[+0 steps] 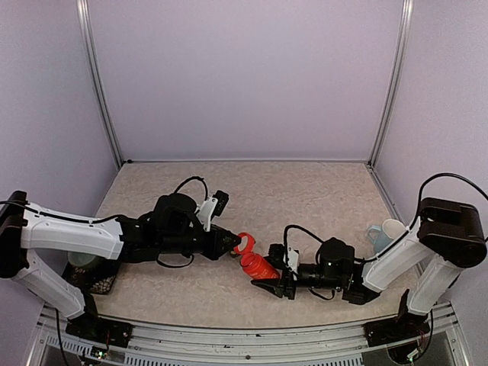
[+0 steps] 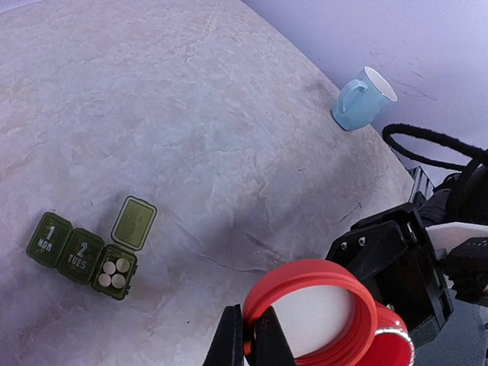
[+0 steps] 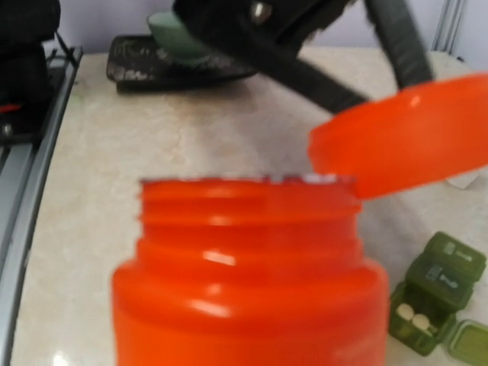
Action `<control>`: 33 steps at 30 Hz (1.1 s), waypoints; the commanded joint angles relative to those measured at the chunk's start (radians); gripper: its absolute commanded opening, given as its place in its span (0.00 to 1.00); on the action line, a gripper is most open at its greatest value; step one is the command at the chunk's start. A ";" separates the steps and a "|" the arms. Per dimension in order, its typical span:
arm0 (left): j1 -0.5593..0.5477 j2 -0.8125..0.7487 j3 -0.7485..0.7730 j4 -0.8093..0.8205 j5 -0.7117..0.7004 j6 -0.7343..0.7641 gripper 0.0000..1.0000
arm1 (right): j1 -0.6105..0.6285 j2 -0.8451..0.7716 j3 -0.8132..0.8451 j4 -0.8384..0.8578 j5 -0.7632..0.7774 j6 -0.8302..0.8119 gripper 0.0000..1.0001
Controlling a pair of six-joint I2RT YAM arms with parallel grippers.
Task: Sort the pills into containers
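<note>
Orange-red plastic bottle (image 1: 258,265), uncapped, clamped in right gripper (image 1: 268,280) nearest us. Our left gripper (image 1: 232,245) pinches round red plastic lid (image 1: 244,242). Beyond, dark green three-compartment containers (image 2: 84,255) on beige table (image 2: 229,114), end flap open, white round pills (image 2: 114,273) inside.

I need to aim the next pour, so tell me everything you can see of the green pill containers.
The containers are one dark green plastic strip of three joined square compartments, lying flat on the marbled table. Two lids are shut, marked 1 MON and 2 TUES. The third lid is hinged open, showing a few pale round pills inside. Nothing touches the strip.
</note>
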 commanded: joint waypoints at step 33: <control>-0.019 -0.092 -0.161 -0.352 -0.206 -0.138 0.32 | -0.004 0.266 0.032 0.309 -0.036 0.038 0.39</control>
